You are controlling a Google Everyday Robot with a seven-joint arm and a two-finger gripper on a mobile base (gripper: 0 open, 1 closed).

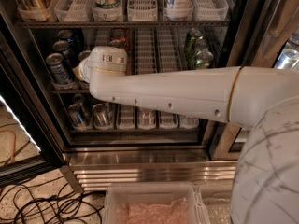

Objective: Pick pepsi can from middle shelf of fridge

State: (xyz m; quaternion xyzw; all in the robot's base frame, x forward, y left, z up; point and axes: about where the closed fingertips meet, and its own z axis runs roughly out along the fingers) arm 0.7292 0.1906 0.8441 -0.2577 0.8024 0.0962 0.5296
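Observation:
The fridge (140, 157) stands open in front of me. Its middle shelf (154, 85) holds lanes of cans. Blue cans stand in the leftmost lane, and the front one I take for the pepsi can (59, 71). Red cans (118, 34) stand behind my wrist and green cans (198, 50) to the right. My white arm (177, 94) reaches in from the right. My gripper (80, 73) is at the shelf's left, just right of the front blue can and mostly hidden behind the wrist.
The top shelf (126, 23) carries tall bottles in white lanes. The lower shelf (135, 125) holds silver-topped cans. A ribbed steel strip (154, 171) runs along the base. A clear plastic bin (154, 204) sits below, with black cables (42, 204) on the floor at left.

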